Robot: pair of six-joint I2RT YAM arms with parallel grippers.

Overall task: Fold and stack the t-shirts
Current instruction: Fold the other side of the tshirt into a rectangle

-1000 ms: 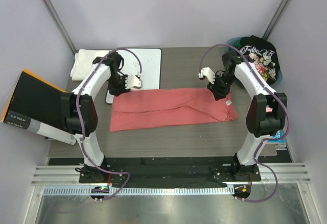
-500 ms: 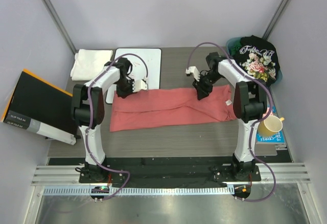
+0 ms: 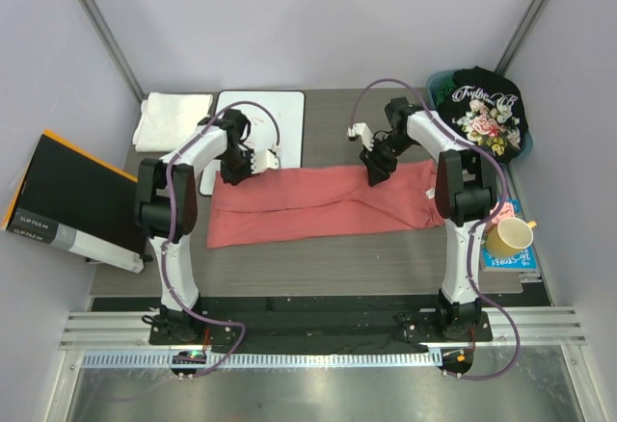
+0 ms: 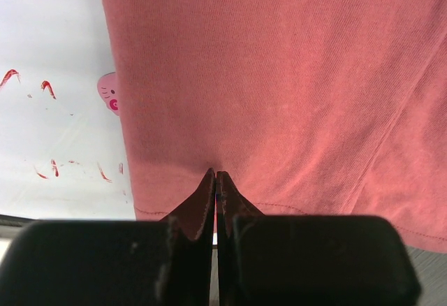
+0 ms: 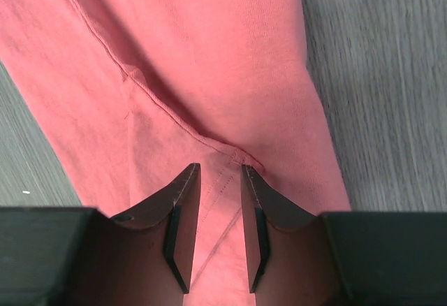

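Note:
The salmon-red t-shirt point(image 3: 318, 205) lies flat as a long strip across the table's middle. My left gripper point(image 3: 253, 162) is at its far left corner. In the left wrist view the gripper point(image 4: 215, 175) is shut with the shirt's hem point(image 4: 293, 96) pinched at its tips. My right gripper point(image 3: 371, 167) is at the shirt's far edge near the middle. In the right wrist view it point(image 5: 220, 170) is open, with its fingers on either side of a seam of the shirt point(image 5: 174, 54). The black floral t-shirt point(image 3: 487, 114) lies at the back right. The white folded t-shirt point(image 3: 169, 118) lies at the back left.
The whiteboard point(image 3: 275, 118) with red marks lies under the shirt's far left corner and also shows in the left wrist view point(image 4: 49, 110). A black-and-orange folder point(image 3: 67, 196) hangs off the left edge. A yellow mug point(image 3: 509, 239) stands on a blue book point(image 3: 511, 262) at the right.
The right gripper moved left along the shirt's far edge, from near the sleeve to the middle. The left gripper shifted slightly right to the corner. The shirt has not moved.

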